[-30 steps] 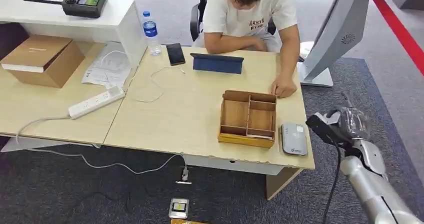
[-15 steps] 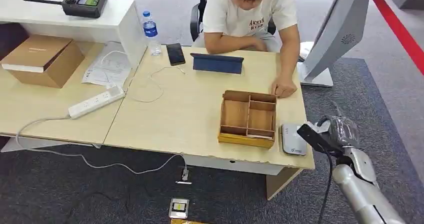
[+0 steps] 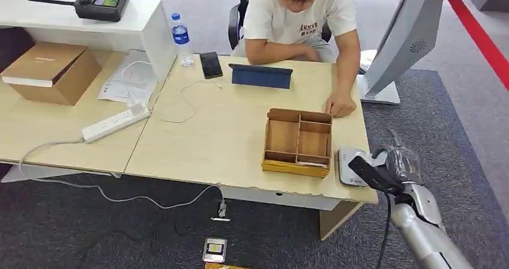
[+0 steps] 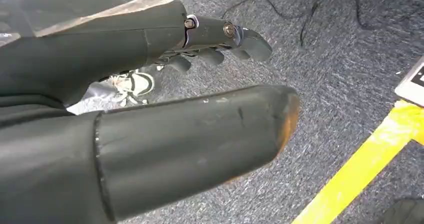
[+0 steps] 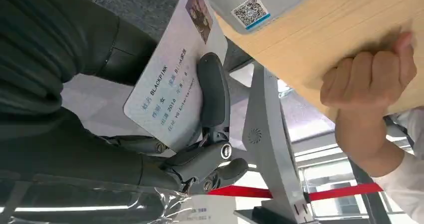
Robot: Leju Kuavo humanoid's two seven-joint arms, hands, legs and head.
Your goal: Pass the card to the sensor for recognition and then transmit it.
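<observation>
Gripping the card (image 5: pixel 172 91), our right hand (image 3: pixel 393 168) hung at the bench's (image 3: pixel 228 137) near right corner, with the card pinched between thumb and a dark finger (image 5: pixel 214 96) laid across its printed face. In the head view the card (image 3: pixel 367 172) appeared as a small white piece between the hand and the sensor (image 3: pixel 350 166). The card's leading edge was close to the sensor's outer edge in that view; we could not tell whether the two touched. In the right wrist view the sensor (image 5: pixel 250 4), a grey unit bearing a QR label, lay just beyond the card's far edge.

Our left hand (image 4: pixel 165 114) hung over grey carpet (image 4: pixel 340 59) with nothing in it. Its thumb extended forward and its fingers (image 4: pixel 220 41) were extended and apart from the thumb. A yellow floor stripe (image 4: pixel 360 169) ran beyond the thumb tip.

Beyond the sensor from the right hand stood a wooden organiser tray (image 3: pixel 298 142) with several compartments, just beside the sensor. A person (image 3: pixel 300 17) sat at the far side of the bench, one fist (image 3: pixel 341 107) resting on the surface just past the tray's far corner. The same fist (image 5: pixel 370 79) appeared in the right wrist view. A blue tablet case (image 3: pixel 261 75), a phone (image 3: pixel 210 64) and a water bottle (image 3: pixel 180 38) lay well away from the right hand.
</observation>
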